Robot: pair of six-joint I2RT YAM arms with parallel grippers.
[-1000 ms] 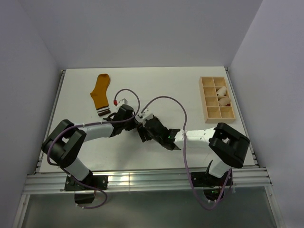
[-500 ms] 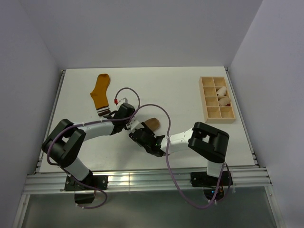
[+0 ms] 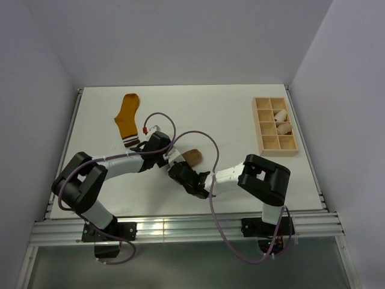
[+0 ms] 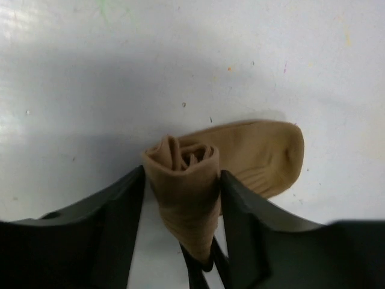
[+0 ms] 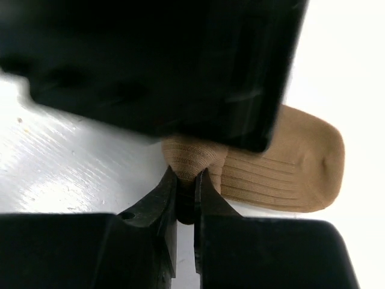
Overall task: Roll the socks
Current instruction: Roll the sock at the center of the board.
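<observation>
The right hand (image 5: 185, 180) pinches the rolled end of the tan-brown ribbed fabric sock (image 4: 258, 153), the left hand (image 4: 181, 180) slack astride it, the unrolled toe lying beyond both.

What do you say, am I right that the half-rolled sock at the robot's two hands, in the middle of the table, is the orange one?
No, that half-rolled sock is the tan-brown sock, not orange. The left wrist view shows it between the fingers of the left gripper. The orange sock lies flat, far left on the table.
</observation>
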